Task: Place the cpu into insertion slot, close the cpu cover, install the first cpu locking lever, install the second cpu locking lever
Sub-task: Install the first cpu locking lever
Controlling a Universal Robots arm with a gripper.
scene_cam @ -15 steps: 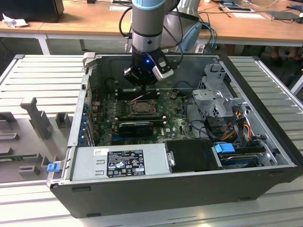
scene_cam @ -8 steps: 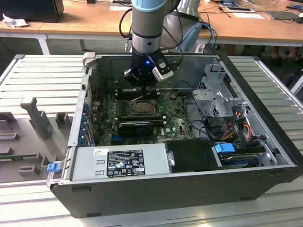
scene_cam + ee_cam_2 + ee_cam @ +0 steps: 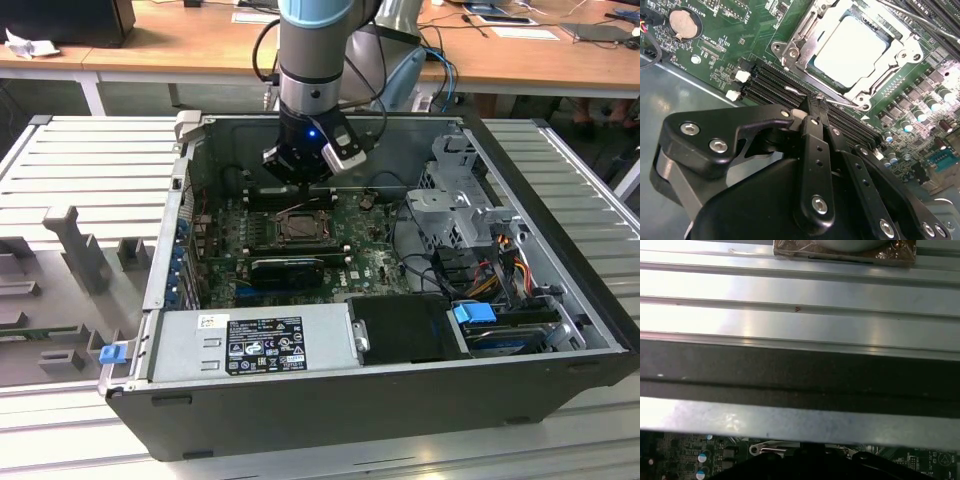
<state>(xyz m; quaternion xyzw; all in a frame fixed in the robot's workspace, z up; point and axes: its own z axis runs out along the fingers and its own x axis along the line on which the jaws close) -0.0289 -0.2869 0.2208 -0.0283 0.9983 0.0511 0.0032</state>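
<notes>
The cpu (image 3: 850,47) lies in the insertion slot (image 3: 298,228), its pale silver face showing through the window of the cpu cover (image 3: 796,47). The cover lies flat over it. A thin wire locking lever (image 3: 792,90) runs along the socket's edge on my gripper's side. In the second wrist view my gripper (image 3: 816,104) is shut, fingertips together right at this wire, between the socket and the memory slots. The exterior view has my gripper (image 3: 300,183) low inside the case, just behind the socket.
Black memory slots (image 3: 765,80) and a coin battery (image 3: 684,22) flank the socket. A long black card (image 3: 288,268), the power supply (image 3: 250,340), a drive cage (image 3: 460,200) and loose cables crowd the case. The case wall (image 3: 800,380) rises close by.
</notes>
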